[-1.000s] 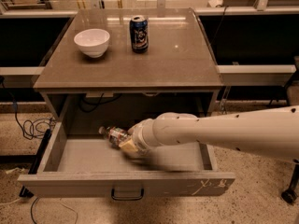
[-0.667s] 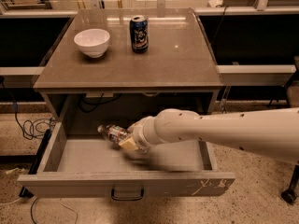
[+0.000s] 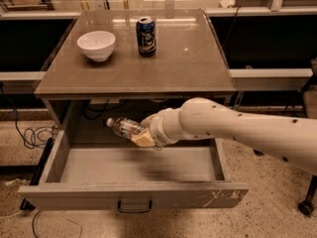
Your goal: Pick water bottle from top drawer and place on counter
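In the camera view the water bottle was found clamped in the gripper, newly raised off the top drawer beneath it, with the counter above it yet unreached.

Hidden and cut off
The claw, over the top drawer below the surface's front edge, grips the water bottle, covering its base; the arm leaves the right picture edge.
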You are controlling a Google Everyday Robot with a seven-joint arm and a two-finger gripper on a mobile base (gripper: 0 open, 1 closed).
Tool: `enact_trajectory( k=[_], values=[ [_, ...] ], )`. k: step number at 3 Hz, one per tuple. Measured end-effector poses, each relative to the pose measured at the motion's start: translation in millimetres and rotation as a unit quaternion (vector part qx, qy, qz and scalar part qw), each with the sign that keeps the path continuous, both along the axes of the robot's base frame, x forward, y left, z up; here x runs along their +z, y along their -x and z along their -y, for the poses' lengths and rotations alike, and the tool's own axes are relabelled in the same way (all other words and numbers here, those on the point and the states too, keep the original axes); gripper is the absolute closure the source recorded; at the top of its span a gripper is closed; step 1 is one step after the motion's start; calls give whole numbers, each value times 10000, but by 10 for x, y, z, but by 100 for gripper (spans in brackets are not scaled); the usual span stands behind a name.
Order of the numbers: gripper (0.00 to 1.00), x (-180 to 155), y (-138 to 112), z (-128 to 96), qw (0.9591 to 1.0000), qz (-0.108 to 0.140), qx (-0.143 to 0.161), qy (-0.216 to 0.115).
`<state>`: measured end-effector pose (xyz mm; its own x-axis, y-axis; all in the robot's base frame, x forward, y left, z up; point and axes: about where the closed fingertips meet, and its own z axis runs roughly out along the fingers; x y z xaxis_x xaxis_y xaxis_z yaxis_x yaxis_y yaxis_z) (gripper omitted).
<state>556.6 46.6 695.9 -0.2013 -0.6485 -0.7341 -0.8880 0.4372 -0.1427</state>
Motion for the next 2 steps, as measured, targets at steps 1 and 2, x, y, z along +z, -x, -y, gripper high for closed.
enact_trajectory(
  k=[1,2],
  values=[
    [100,336,-32,296,9997,198,-129,-51],
    [100,724,25,638,9988,407,-271,-62]
  ],
)
